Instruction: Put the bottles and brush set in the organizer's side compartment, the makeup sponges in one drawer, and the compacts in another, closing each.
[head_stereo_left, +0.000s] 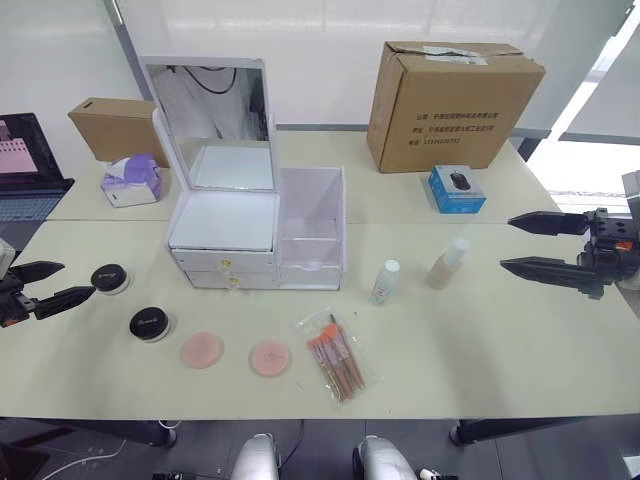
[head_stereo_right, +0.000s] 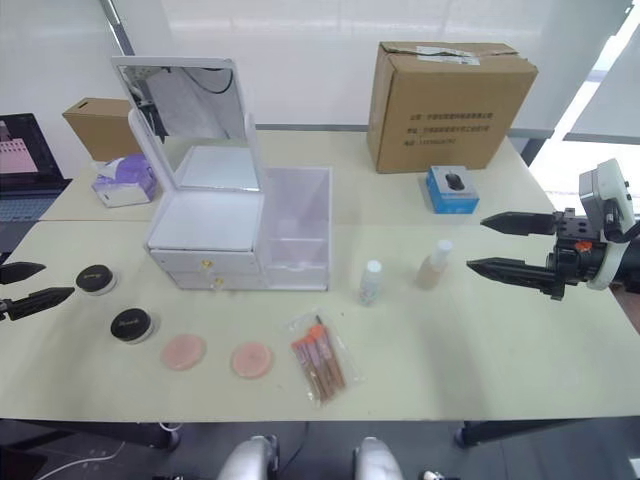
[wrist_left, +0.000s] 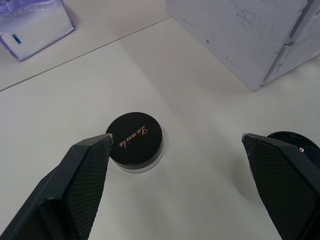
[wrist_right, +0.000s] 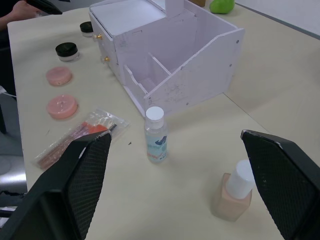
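Observation:
The white organizer stands mid-table with its mirror lid up, both gold-knobbed drawers shut and the white side compartment on its right. Right of it stand a short clear bottle and a taller beige bottle. In front lie the brush set in its clear pouch and two peach makeup sponges. Two black-lidded compacts sit at the left. My left gripper is open, just left of the farther compact. My right gripper is open, right of the beige bottle.
A large cardboard box and a blue mouse box sit at the back right. A smaller cardboard box and a purple tissue pack are back left, beside a laptop.

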